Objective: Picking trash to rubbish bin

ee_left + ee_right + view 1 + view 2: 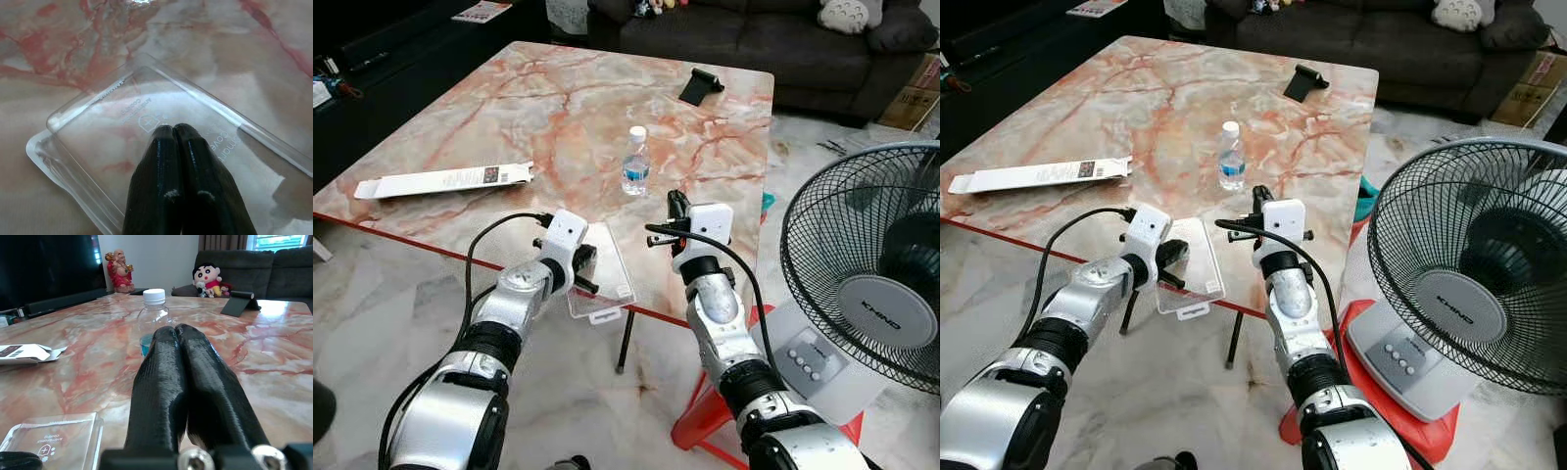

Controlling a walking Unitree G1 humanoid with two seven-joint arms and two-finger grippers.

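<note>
Marble table before a sofa holds a bottle; both grippers pressed together.

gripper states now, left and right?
Left gripper: shut, empty, fingertips over the clear plastic package.
Right gripper: shut, empty, pointed at the water bottle.

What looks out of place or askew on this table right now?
The clear plastic package hangs past the near edge of the marble table, under the shut left pincer. A long white box lies flat with its end flap open. The water bottle stands upright, nothing spilled.
</note>
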